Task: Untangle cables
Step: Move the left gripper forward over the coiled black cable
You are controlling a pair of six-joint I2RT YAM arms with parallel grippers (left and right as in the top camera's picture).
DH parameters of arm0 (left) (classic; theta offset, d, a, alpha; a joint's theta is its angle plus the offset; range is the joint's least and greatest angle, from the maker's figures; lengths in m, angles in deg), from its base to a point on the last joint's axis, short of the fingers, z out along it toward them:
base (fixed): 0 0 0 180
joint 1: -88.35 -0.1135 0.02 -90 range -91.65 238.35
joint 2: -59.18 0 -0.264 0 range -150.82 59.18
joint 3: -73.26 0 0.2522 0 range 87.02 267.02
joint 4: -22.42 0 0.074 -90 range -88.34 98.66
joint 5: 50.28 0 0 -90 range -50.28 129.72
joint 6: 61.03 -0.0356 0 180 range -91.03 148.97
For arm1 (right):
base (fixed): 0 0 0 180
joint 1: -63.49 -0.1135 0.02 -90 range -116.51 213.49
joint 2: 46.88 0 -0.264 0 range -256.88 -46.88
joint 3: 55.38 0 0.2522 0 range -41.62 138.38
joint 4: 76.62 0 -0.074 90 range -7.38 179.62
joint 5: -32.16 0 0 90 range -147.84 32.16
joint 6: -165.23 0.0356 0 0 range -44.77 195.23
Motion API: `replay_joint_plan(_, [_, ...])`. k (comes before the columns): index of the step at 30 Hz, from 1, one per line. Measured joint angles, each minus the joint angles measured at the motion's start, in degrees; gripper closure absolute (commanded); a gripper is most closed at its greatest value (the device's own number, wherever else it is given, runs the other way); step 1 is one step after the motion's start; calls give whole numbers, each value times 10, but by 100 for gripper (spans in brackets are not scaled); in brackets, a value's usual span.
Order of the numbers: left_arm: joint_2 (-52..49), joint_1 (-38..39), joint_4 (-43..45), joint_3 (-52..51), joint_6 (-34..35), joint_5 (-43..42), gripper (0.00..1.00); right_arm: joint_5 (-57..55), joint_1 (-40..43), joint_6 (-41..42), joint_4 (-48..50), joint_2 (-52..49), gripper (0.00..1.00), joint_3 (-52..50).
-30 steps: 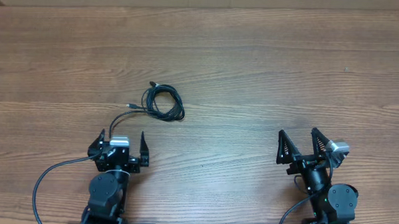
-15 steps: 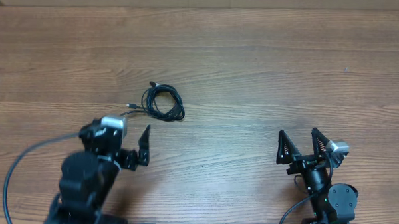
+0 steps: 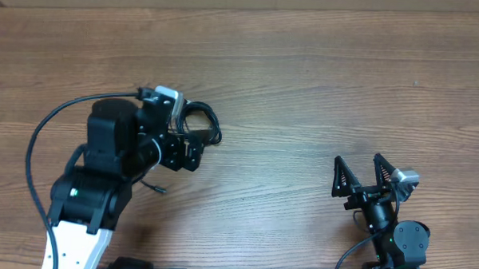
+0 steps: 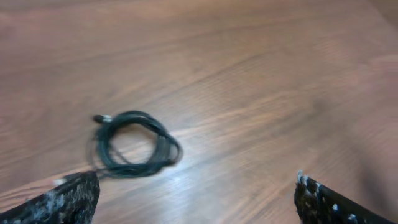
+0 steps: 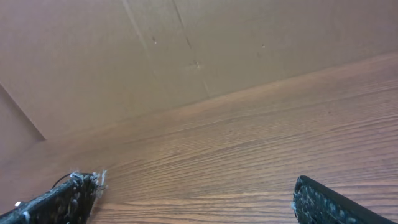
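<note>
Cables (image 4: pixel 169 148): lying coiled ahead of my left claw (image 4: pixel 198 180), which I am holding spread wide.
Nearer arm: left; right claw (image 3: pixel 364 177) is sitting spread, well apart.

**Surface Findings: Materials and Finish**

Table (image 3: pixel 305 89): wood grain, smooth, faint sheen. Cables (image 4: pixel 134 146), ahead of the left jaws: black plastic-looking sheath, slightly glossy, with one pale metallic plug. Left fingers (image 4: pixel 68 200) and right fingers (image 5: pixel 323 204): black, rough, pale-speckled. Wall (image 5: pixel 186 50) beyond the right jaws: matt brown, cardboard-like.
</note>
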Motion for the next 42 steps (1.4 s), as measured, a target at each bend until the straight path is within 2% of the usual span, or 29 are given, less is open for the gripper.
replay_joint_plan(5, [-10,0,-7,1,0,-84,0,0,0,0,0,0,0,0])
replay_joint_plan(9, [-10,0,-7,2,8,-119,0,0,0,0,0,0,0,0])
replay_joint_plan(17, [-10,0,-2,2,17,-129,0,0,0,0,0,0,0,0])
replay_joint_plan(19, [-10,0,-2,2,17,-129,8,0,0,0,0,0,0,0])
replay_joint_plan(20, [-10,0,-2,2,19,-129,7,0,0,0,0,0,0,0])
replay_joint_plan(21, [-10,0,-2,2,19,-129,0,0,0,0,0,0,0,0])
replay_joint_plan(24, [-10,0,-1,2,23,-122,0,0,0,0,0,0,0,0])
replay_joint_plan(27, [-10,0,0,2,56,-93,0,0,0,0,0,0,0,0])
replay_joint_plan(36, [-43,0,-3,2,230,-4,0,0,0,0,0,0,0,0])
replay_joint_plan(42, [-98,0,-11,3,283,9,0,0,0,0,0,0,0,0])
